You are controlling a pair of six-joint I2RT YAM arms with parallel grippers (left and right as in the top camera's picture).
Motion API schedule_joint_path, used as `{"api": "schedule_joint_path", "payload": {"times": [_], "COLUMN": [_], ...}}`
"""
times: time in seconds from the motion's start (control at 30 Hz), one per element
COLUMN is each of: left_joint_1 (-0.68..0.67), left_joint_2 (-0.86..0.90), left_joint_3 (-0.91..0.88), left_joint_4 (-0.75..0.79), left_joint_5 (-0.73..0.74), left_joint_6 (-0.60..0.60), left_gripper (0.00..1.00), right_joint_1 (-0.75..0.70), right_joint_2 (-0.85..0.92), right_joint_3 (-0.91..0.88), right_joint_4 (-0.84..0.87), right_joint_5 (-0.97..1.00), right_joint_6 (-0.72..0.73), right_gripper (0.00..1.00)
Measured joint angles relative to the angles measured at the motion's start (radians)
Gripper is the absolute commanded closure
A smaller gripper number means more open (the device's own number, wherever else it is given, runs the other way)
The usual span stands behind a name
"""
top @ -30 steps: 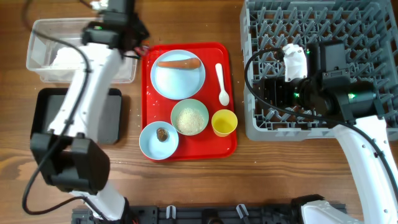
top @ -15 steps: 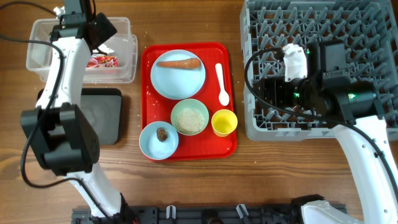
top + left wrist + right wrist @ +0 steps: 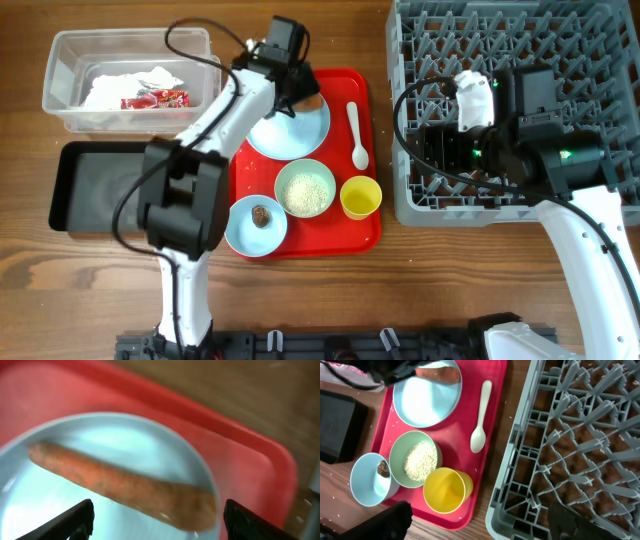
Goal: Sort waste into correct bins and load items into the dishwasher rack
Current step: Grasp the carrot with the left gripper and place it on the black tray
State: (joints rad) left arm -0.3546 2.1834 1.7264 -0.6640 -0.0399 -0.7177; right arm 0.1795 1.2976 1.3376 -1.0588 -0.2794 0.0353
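- The left claw hangs just above the orange carrot. Its fingers are spread wide and clamp nothing.
- In the left wrist view one dark fingertip shows at each lower corner. The carrot lies slantwise across the gap between them, a little beyond the tips.
- The carrot lies flat on the light blue plate. Its slim end is to the left of that view and its blunt, thick end to the right. The skin is dull orange and looks faintly rough, though the view is blurred.
- From overhead the claw hides most of the carrot; only its thick end shows, by the plate's upper right rim.
- The plate sits at the upper end of the red tray, with the white plastic spoon just beside it on the right.
- Below the plate on the tray stand three things:
  - the pale green bowl, holding white rice grains;
  - the light blue bowl, with a small brown lump inside;
  - the small yellow cup.
- The clear tub on the worktop holds crumpled white tissue and the small red wrapper. The black tray lies just below it.
- The right claw hangs over the near left part of the grey dishwasher rack, well apart from the carrot. Its fingers stand wide apart and grip nothing.
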Motion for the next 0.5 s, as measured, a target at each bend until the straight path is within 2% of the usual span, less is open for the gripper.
{"api": "schedule_joint_path", "payload": {"times": [0.17,0.33,0.43,0.5], "left_joint_1": [0.001,0.001,0.001,0.001], "left_joint_2": [0.068,0.07,0.07,0.07], "left_joint_3": [0.0,0.002,0.004,0.006], "left_joint_4": [0.002,-0.034,-0.099,-0.119], "left_joint_5": [-0.041,-0.052,-0.056,-0.06], "left_joint_6": [-0.181,-0.226,-0.198,-0.156], "left_gripper": [0.29,0.69,0.86,0.92], "right_joint_1": [0.0,0.0,0.0,0.0], "right_joint_2": [0.0,0.0,0.0,0.0], "right_joint_3": [-0.006,-0.006,-0.006,-0.006], "right_joint_4": [0.0,0.0,0.0,0.0], "right_joint_5": [0.0,0.0,0.0,0.0], "right_joint_6": [0.0,0.0,0.0,0.0], "right_gripper": [0.11,0.11,0.11,0.11]}}
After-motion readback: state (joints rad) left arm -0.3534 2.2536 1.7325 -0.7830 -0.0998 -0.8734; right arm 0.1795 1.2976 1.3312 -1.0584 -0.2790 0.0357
